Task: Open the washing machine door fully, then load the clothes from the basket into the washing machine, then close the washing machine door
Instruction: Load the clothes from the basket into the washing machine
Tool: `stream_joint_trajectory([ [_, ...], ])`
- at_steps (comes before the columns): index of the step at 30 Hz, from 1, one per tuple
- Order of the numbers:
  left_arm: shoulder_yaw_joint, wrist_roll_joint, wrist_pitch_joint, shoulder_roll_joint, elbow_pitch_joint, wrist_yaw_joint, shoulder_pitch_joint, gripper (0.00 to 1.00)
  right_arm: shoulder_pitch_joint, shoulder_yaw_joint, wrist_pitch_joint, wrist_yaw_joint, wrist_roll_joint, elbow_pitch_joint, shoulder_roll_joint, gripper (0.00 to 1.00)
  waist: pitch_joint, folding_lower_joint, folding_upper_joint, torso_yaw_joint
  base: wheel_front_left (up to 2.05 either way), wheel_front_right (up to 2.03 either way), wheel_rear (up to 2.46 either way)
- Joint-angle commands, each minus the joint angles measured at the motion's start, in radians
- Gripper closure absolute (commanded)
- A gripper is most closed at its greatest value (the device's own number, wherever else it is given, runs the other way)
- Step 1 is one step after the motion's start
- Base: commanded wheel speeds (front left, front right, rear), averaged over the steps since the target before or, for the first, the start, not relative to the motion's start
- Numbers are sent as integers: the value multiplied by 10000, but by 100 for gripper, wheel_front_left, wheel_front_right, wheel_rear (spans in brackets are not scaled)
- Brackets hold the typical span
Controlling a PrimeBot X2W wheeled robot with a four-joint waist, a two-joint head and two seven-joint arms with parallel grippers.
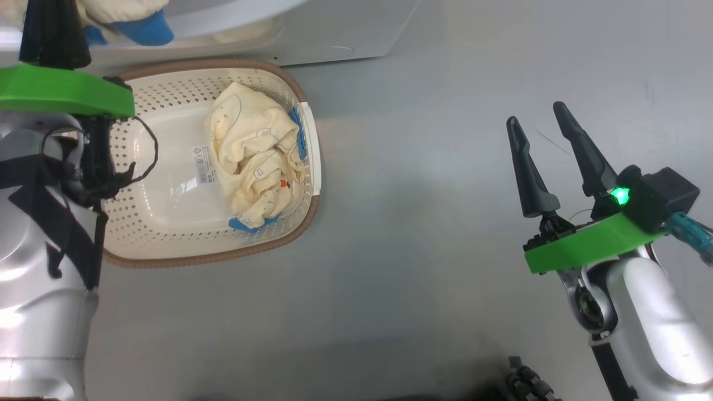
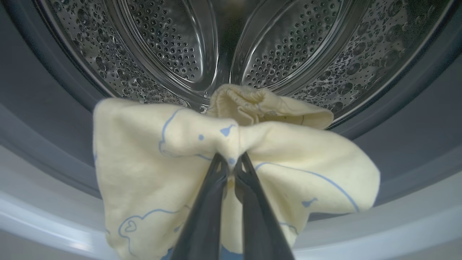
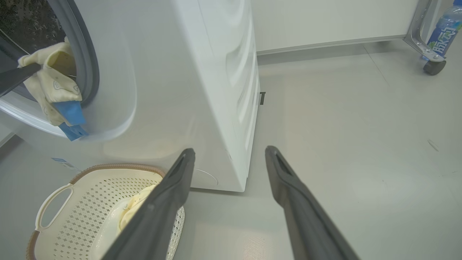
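the big white front-loading washing machine (image 3: pixel 216 90) stands far left, its perforated steel drum (image 2: pixel 162 47) opening straight ahead of your left gripper (image 2: pixel 231 161). the cream perforated plastic basket (image 1: pixel 161 223) sits just before it, a pale cream-yellow garment (image 1: pixel 253 150) inside. a second cream garment with blue outlines (image 2: pixel 144 173) hangs at the drum's mouth, clamped in that gripper's closed jaws; the next push looks to be straight in. your right gripper (image 1: pixel 536 116), jaws apart, hovers well right.
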Motion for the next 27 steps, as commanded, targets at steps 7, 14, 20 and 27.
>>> stream_joint_trajectory([
  [7,144,383,237,869,-19,18,-870,100,193,344,-95,-4,167,-187,21,0,-231,0,0,-139,0,0,0],
  [14,30,533,975,1320,485,85,-2050,100,205,528,-95,-4,309,-94,64,0,-315,0,0,-440,0,0,0],
  [20,-140,608,1488,1512,1024,90,-2886,100,248,602,-95,-4,349,-77,73,0,-281,0,0,-638,0,0,0],
  [27,-393,615,1787,1625,1665,60,-3819,100,300,651,-95,-4,392,-108,106,0,190,0,0,-779,0,0,0],
])
